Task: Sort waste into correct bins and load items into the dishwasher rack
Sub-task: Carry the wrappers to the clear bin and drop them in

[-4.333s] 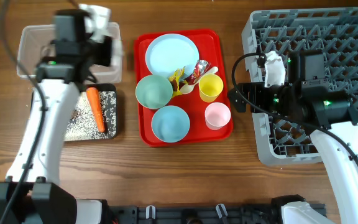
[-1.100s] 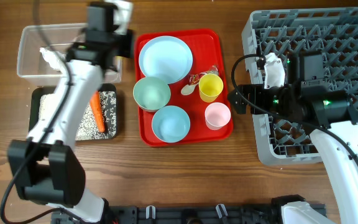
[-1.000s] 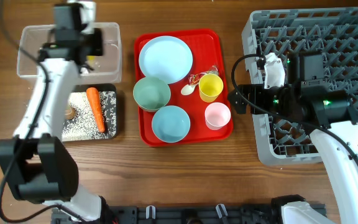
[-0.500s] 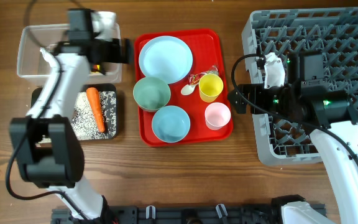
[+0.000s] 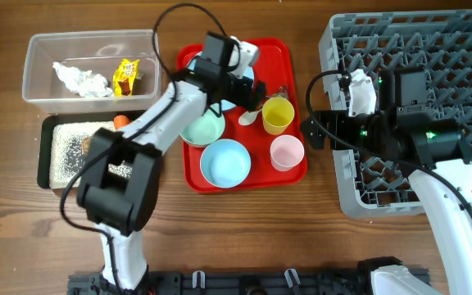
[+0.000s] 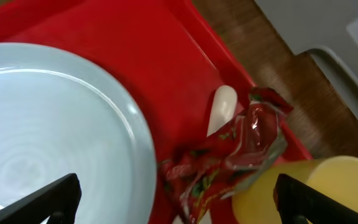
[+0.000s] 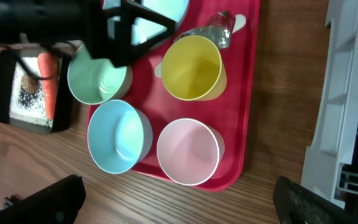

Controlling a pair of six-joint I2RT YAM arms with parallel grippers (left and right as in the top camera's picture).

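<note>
Starting at the left, the clear tub (image 5: pixel 35 49) holds the crumpled tissue (image 5: pixel 80 79) and the yellow wrapper (image 5: pixel 125 75). Below it, the black tray (image 5: pixel 46 160) carries the rice grains (image 5: pixel 72 147), and the carrot (image 5: pixel 120 121) is mostly hidden by the arm. The left gripper (image 6: pixel 176 190) hovers over the red tray (image 5: pixel 188 176) with its jaws spread wide and nothing between them, above the edge of the light blue plate (image 6: pixel 48 124).

The step in hand looks like taking the red wrapper (image 6: pixel 241 149), the last piece of waste among the dishes. It lies crumpled, partly over the white spoon (image 6: pixel 221 107) and just beside the yellow cup (image 6: pixel 319 193).

To do it well, the jaws should shift right, clear of the plate rim, and centre on the wrapper's raised, puckered middle. They should then close on foil alone, high enough to leave the spoon behind. A straight lift should keep the cup from being nudged, since thin foil may slip or drag the spoon along.

Further right stands the pink cup (image 7: pixel 188 152), with the right gripper (image 5: pixel 308 131) open and empty near the tray edge, in front of the dishwasher rack (image 5: pixel 449 49).
</note>
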